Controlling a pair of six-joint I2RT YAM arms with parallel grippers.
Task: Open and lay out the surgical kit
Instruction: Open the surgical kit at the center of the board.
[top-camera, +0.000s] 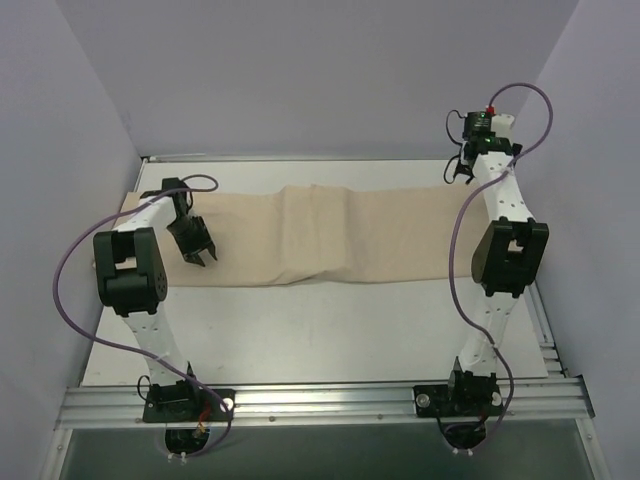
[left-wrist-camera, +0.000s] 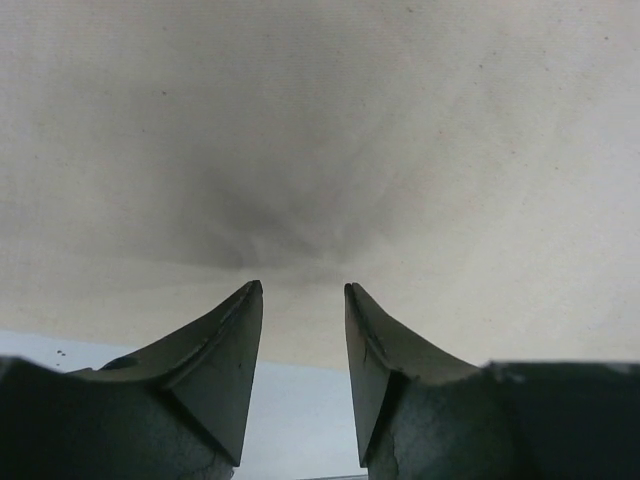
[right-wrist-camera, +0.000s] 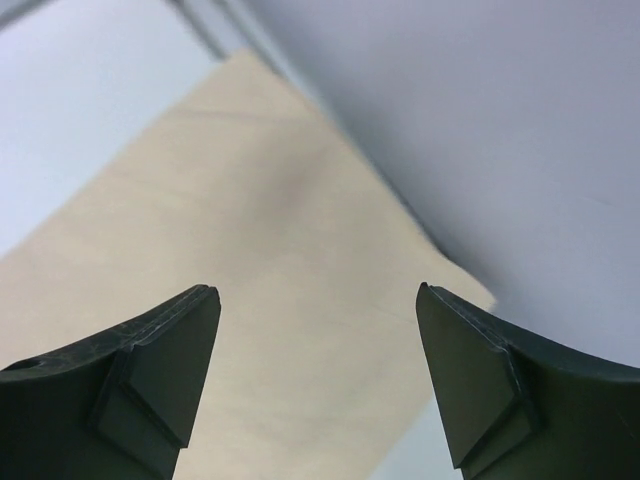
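left gripper (left-wrist-camera: 303, 290), jaws slightly parted, empty, above cloth (top-camera: 380, 235) at frame left; right gripper (right-wrist-camera: 318, 290), jaws wide, empty, over its right corner. cloth spans mid-frame on desk (top-camera: 320, 330); one arm per end, presumably to spread it flat.

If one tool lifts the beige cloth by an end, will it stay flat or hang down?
The beige cloth probably hangs limp: it lies in soft folds near its middle. It looks thin and flat on the table, so likely light. A push would probably bunch it.
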